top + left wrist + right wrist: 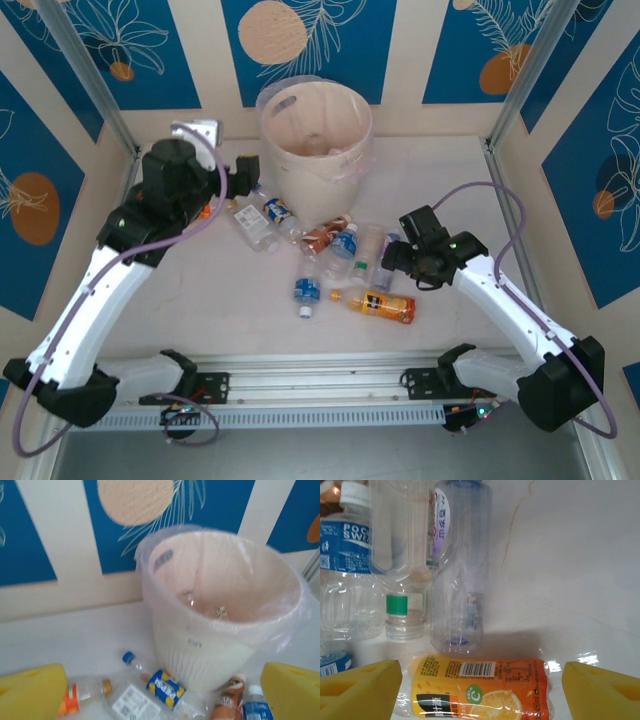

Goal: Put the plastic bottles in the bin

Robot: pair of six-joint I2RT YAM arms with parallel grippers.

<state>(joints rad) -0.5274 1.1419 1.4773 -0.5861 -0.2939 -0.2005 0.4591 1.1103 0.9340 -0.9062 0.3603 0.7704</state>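
The left pincer (246,178) hangs over the far left part of the desk (200,315), just left of the bin. In its wrist view its yellow fingers (30,692) are spread wide, with nothing held between them. The bin (300,172), lined with a clear bag (145,555), stands upright at the middle of the desk's far edge.

The plastic bottles (370,248) lie scattered on the desk's middle, on the near side of the bin:
- a clear bottle with a white label (252,228)
- a blue-and-yellow labelled bottle (281,212)
- a brown-red bottle (322,238)
- a Pocari Sweat bottle (343,248)
- a small blue-labelled bottle (306,292), a little apart toward the near edge
- an orange-juice bottle (380,303) lying on its side

The right pincer (392,262) sits at the right end of the scatter. In its wrist view its fingers stand wide apart on either side of the orange-juice bottle, with a gap at the right finger, so it grips nothing.
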